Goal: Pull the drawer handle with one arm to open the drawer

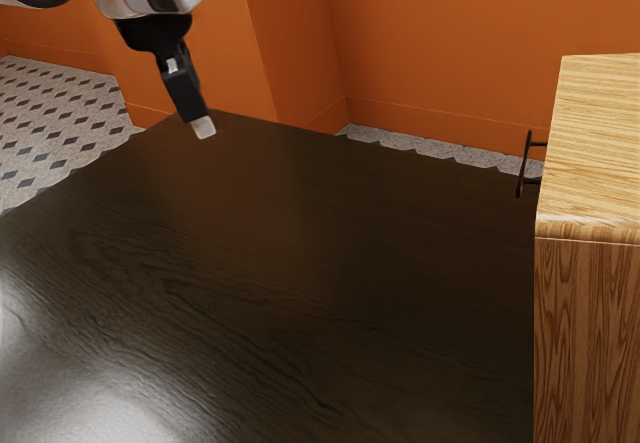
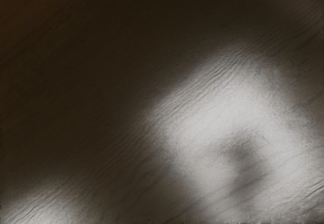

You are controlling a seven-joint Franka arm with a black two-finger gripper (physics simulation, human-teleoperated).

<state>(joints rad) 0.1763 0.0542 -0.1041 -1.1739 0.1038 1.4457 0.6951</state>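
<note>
Over the table's far edge, at the exterior view's left, our gripper [image 1: 203, 128] hung tip-down above the dark table [image 1: 300, 293]; couldn't tell if wide or narrow. Black drawer handle [image 1: 528, 161] stuck out of the wooden cabinet [image 1: 590, 213] at the table's right edge, well apart from the gripper.
</note>
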